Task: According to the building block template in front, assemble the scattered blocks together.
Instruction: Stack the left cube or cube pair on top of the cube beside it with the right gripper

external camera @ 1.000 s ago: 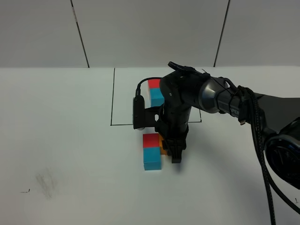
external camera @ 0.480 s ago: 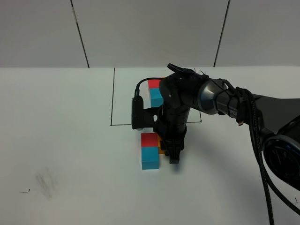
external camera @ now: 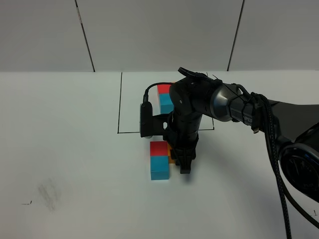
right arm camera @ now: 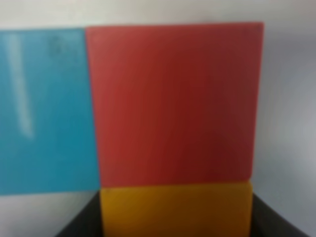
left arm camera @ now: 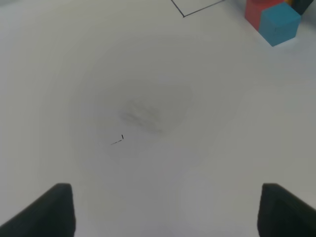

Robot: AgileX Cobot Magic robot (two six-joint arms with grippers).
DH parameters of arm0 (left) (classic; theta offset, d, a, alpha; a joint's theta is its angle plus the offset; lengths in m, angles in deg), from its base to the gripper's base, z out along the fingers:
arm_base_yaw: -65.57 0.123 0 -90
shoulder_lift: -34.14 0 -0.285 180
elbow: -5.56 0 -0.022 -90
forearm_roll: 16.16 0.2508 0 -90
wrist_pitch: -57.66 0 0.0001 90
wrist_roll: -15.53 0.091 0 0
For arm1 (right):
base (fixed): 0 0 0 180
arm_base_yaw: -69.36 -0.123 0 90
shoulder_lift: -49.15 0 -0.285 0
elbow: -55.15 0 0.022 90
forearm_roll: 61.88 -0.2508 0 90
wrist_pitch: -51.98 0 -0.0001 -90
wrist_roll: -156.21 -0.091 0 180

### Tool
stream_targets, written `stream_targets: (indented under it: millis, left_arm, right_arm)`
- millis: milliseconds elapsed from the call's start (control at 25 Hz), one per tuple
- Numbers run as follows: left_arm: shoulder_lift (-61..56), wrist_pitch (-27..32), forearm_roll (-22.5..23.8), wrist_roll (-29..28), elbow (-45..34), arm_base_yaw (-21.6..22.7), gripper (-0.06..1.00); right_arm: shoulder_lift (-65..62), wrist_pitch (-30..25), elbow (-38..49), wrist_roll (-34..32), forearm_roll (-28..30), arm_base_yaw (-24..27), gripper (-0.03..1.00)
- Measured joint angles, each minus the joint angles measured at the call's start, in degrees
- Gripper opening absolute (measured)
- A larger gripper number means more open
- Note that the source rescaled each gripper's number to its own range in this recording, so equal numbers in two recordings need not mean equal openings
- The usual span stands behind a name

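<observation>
The template (external camera: 164, 97) lies inside a thin black rectangle at the back; its red and blue cubes show, and my right arm hides the rest. In front of the frame, a red block (external camera: 159, 148) touches a light blue block (external camera: 160, 168) on its near side. An orange block (external camera: 172, 156) sits against the red one's right side. My right gripper (external camera: 183, 165) points down, shut on the orange block (right arm camera: 175, 207), whose face meets the red block (right arm camera: 175, 103) flush, with the blue block (right arm camera: 47, 108) beside it. My left gripper (left arm camera: 170, 212) hangs open over bare table.
A faint grey smudge (external camera: 48, 193) marks the white table at front left, also under the left gripper as smudge (left arm camera: 148, 113). The red block (left arm camera: 256, 12) and blue block (left arm camera: 279, 22) sit far off in the left wrist view. My right arm (external camera: 234, 104) reaches in from the right.
The right gripper has nudged the orange block, and the red and blue blocks with it, slightly left. Nothing has moved in the last half second.
</observation>
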Motion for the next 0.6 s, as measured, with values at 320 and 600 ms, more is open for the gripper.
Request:
stream_targets:
  millis: [320, 600]
  left_arm:
    - [0.0, 0.0, 0.0, 0.0, 0.0, 0.0, 0.85]
    - [0.0, 0.0, 0.0, 0.0, 0.0, 0.0, 0.85]
  right_arm:
    - [0.0, 0.0, 0.0, 0.0, 0.0, 0.0, 0.18]
    - [0.1, 0.7, -0.1, 0.0, -0.1, 0.0, 0.55]
